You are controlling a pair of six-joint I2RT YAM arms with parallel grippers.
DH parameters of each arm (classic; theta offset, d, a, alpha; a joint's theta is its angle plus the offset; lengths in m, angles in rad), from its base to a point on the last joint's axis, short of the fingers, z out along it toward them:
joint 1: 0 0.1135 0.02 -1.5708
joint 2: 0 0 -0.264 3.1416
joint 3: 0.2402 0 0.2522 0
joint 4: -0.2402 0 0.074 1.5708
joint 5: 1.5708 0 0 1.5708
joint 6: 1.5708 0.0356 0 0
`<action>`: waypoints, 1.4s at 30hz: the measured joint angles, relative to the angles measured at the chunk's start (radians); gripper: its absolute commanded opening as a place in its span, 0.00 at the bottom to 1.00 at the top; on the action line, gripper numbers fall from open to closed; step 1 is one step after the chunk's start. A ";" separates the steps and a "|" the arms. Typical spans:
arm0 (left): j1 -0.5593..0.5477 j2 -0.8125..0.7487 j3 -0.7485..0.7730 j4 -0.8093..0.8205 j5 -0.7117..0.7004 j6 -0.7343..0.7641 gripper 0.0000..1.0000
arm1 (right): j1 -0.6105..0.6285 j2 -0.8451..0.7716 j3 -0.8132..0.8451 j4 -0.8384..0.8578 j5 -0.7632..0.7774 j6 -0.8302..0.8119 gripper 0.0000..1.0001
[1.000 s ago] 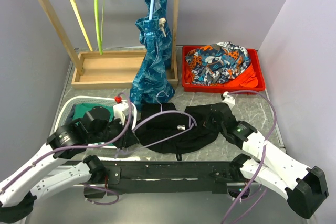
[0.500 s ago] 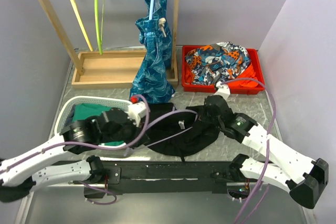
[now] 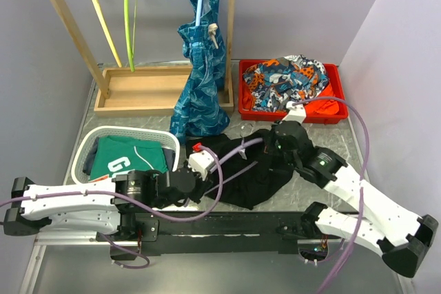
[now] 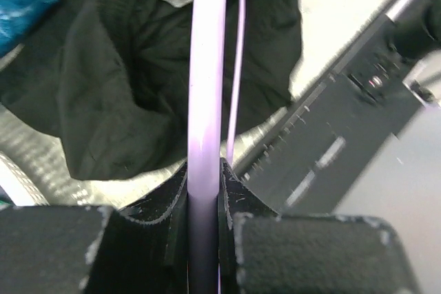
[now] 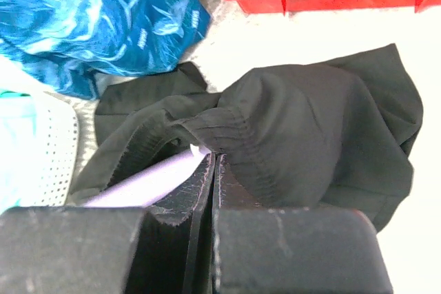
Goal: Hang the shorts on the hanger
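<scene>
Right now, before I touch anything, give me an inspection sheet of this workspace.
Surface: grey marbled table, crowded.
Job's things: black shorts crumpled near the front edge; lavender hanger pushed into them.
Clutter: white basket with green garment; red tray of patterned clothes; wooden rack holding teal garment, lime hanger, yellow hanger.
Grippers: left gripper shut on the hanger bar; right gripper shut on the shorts' waistband.
Cables: lavender cable loops across the shorts.
Surroundings: plain walls, nothing else seen.

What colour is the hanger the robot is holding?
Light purple. The hanger shows best in the left wrist view, pinched by the left gripper.
</scene>
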State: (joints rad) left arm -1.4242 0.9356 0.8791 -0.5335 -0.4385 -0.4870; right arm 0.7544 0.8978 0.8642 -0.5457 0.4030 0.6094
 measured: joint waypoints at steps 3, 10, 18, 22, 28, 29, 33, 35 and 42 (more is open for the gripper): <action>0.000 -0.013 -0.058 0.068 -0.076 0.001 0.01 | 0.000 -0.050 0.000 -0.010 0.000 -0.006 0.00; -0.006 -0.015 -0.088 0.154 -0.173 0.004 0.01 | 0.000 -0.150 0.002 -0.032 -0.008 -0.005 0.00; -0.047 -0.024 -0.183 0.326 -0.152 0.061 0.01 | -0.005 -0.093 0.078 -0.061 -0.005 -0.005 0.00; -0.060 -0.024 -0.236 0.411 -0.154 0.077 0.01 | -0.031 -0.047 0.113 -0.078 -0.016 0.008 0.00; -0.066 -0.023 -0.304 0.523 -0.162 0.101 0.01 | -0.051 -0.011 0.129 -0.098 -0.065 0.048 0.28; -0.067 -0.021 -0.312 0.542 -0.163 0.105 0.01 | -0.051 -0.010 0.131 -0.100 -0.070 0.048 0.35; -0.070 0.007 -0.333 0.621 -0.171 0.125 0.01 | -0.076 -0.015 0.158 -0.145 -0.095 0.102 0.58; -0.071 0.021 -0.351 0.659 -0.173 0.132 0.01 | -0.134 -0.027 0.170 -0.177 -0.130 0.116 0.61; -0.072 0.077 -0.389 0.748 -0.193 0.158 0.01 | -0.465 0.023 0.257 -0.286 -0.332 0.143 0.70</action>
State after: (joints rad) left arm -1.4963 1.0130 0.4900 0.2146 -0.6315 -0.3290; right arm 0.2897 0.9203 1.1217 -0.8314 0.0711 0.7528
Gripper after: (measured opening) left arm 0.177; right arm 0.692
